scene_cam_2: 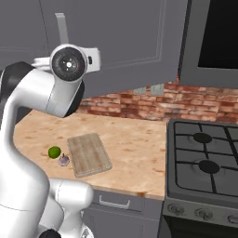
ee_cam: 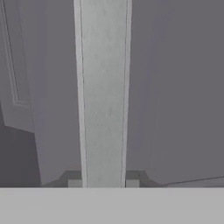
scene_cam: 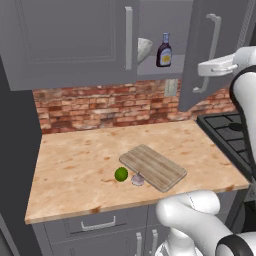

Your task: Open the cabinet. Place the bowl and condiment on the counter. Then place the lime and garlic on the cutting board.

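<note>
The cabinet's right door (scene_cam: 222, 35) stands partly swung out, its left door (scene_cam: 70, 35) closed. My gripper (scene_cam: 209, 68) is shut on the right door's vertical silver bar handle (ee_cam: 103, 96), which runs between the fingertips (ee_cam: 74, 183) in the hand view. On the shelf in the gap stand the bowl (scene_cam: 144, 49) and the dark condiment bottle (scene_cam: 164, 51). Down on the counter (scene_cam: 75, 165), the lime (scene_cam: 121, 174) and garlic (scene_cam: 137, 179) lie side by side, just off the left corner of the cutting board (scene_cam: 153, 167).
A black gas stove (scene_cam_2: 204, 162) adjoins the counter on the right, under a dark appliance (scene_cam_2: 218, 37). A brick backsplash (scene_cam: 100, 107) runs behind. Grey drawers (scene_cam: 95, 224) sit below the counter's front edge. My arm's elbow (scene_cam_2: 60, 93) hangs over the counter's right part.
</note>
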Robot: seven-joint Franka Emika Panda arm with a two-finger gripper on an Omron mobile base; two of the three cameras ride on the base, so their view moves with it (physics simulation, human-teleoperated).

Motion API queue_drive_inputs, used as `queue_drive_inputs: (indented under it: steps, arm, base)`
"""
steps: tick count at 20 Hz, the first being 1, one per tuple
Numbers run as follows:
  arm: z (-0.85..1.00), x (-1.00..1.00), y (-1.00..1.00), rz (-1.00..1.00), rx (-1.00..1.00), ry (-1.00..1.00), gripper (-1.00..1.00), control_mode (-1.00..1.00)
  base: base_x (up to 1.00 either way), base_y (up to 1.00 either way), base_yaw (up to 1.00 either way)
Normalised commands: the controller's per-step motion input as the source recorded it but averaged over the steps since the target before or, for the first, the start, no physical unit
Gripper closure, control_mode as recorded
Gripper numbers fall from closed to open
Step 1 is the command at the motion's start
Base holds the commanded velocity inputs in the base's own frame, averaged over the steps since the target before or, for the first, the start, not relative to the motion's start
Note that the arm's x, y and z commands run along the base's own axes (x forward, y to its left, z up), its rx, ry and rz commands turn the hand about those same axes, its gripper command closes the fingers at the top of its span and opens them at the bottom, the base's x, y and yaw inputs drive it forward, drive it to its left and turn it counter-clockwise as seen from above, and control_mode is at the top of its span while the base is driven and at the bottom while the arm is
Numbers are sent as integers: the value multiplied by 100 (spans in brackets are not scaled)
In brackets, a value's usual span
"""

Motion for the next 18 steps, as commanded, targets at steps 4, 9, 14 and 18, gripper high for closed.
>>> queue_drive_inputs:
  steps: [4, 9, 14, 18]
  arm:
    - [-16, -11, -12, 4, 0, 0, -100, -100]
    - [-3, -25, -5, 2, 0, 0, -100, -100]
    - [4, -37, 0, 1, 0, 0, -100, -100]
    - [23, -56, 14, 0, -2, -1, -100, -100]
  base:
    - [0, 0, 0]
    - [0, 0, 0]
    - [0, 0, 0]
    - [0, 0, 0]
